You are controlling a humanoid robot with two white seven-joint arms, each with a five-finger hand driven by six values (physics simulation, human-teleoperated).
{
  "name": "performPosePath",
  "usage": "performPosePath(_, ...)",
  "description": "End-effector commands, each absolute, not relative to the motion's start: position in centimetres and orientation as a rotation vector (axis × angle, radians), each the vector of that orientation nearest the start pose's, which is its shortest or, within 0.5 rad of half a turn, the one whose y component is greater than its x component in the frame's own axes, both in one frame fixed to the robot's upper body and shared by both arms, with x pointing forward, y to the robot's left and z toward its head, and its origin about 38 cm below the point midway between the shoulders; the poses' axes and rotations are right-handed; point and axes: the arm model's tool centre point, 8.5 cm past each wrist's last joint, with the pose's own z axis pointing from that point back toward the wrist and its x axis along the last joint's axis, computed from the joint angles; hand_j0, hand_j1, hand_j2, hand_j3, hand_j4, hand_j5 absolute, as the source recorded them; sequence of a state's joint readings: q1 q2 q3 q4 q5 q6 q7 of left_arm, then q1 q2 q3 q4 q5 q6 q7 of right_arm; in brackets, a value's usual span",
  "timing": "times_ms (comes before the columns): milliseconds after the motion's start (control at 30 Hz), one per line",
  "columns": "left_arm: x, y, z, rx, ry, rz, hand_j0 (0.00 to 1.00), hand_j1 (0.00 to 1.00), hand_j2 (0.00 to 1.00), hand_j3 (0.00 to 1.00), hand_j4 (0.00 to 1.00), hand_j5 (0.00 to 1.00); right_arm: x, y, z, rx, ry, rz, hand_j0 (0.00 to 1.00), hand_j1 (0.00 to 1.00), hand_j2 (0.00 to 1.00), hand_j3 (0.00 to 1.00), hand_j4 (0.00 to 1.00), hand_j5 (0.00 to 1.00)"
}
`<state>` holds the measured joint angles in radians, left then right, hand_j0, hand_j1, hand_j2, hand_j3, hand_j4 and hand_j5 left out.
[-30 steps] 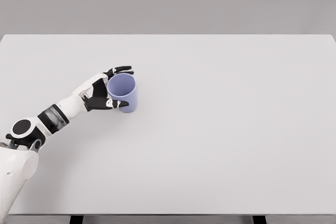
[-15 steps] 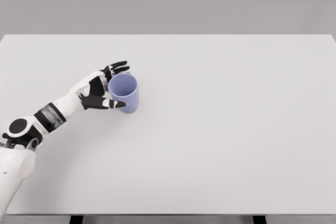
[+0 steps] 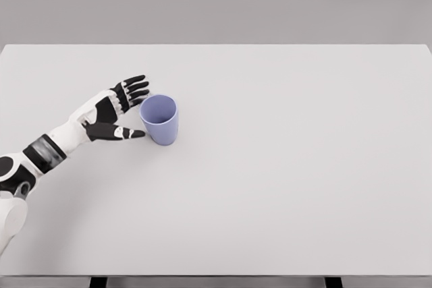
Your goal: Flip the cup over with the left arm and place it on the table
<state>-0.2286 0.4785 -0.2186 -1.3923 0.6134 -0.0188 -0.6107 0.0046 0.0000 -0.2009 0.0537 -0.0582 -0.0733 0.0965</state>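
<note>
A lilac cup stands upright on the white table, mouth up, left of the middle. My left hand is just to the left of it, fingers spread and holding nothing. A small gap shows between the fingertips and the cup's wall. The thumb points at the cup's base without touching it. The left arm comes in from the lower left edge. No right arm shows.
The table's far edge runs across the top of the view and its near edge along the bottom. A plain grey wall stands behind.
The left hand let go of the cup, opened its fingers and drew back to the left. The cup stays upright in the same spot.
</note>
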Motion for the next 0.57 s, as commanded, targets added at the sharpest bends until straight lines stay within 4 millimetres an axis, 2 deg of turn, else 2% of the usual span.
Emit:
performPosePath(0,40.6,31.0,12.3,-0.556,-1.506,-0.544,1.0,1.0,1.0,1.0,1.0,1.0,-1.1,-26.2,-26.1,0.003,-0.04,-0.257,1.0,1.0,1.0,1.0,1.0,1.0)
performPosePath(200,39.7,33.9,13.7,-0.494,-1.533,-0.534,1.0,1.0,1.0,1.0,1.0,1.0,-1.1,-26.2,-26.1,0.003,-0.04,-0.257,1.0,1.0,1.0,1.0,1.0,1.0)
performPosePath(300,38.7,37.8,15.6,-0.4,-1.556,-0.518,1.0,1.0,1.0,1.0,1.0,1.0,-1.2,-26.2,-26.1,0.003,-0.037,-0.257,1.0,1.0,1.0,1.0,1.0,1.0)
performPosePath(400,37.8,39.3,16.6,-0.352,-1.535,-0.559,1.0,1.0,1.0,1.0,1.0,1.0,-1.1,-26.2,-26.1,0.003,-0.04,-0.257,1.0,1.0,1.0,1.0,1.0,1.0)
performPosePath(467,37.3,41.7,18.2,-0.29,-1.573,-0.534,1.0,1.0,1.0,1.0,1.0,1.0,-1.1,-26.2,-26.1,0.003,-0.04,-0.257,1.0,1.0,1.0,1.0,1.0,1.0)
performPosePath(533,36.9,42.5,18.0,-0.278,-1.562,-0.512,1.0,1.0,1.0,1.0,1.0,1.0,-1.2,-26.2,-26.1,0.003,-0.039,-0.257,1.0,1.0,1.0,1.0,1.0,1.0)
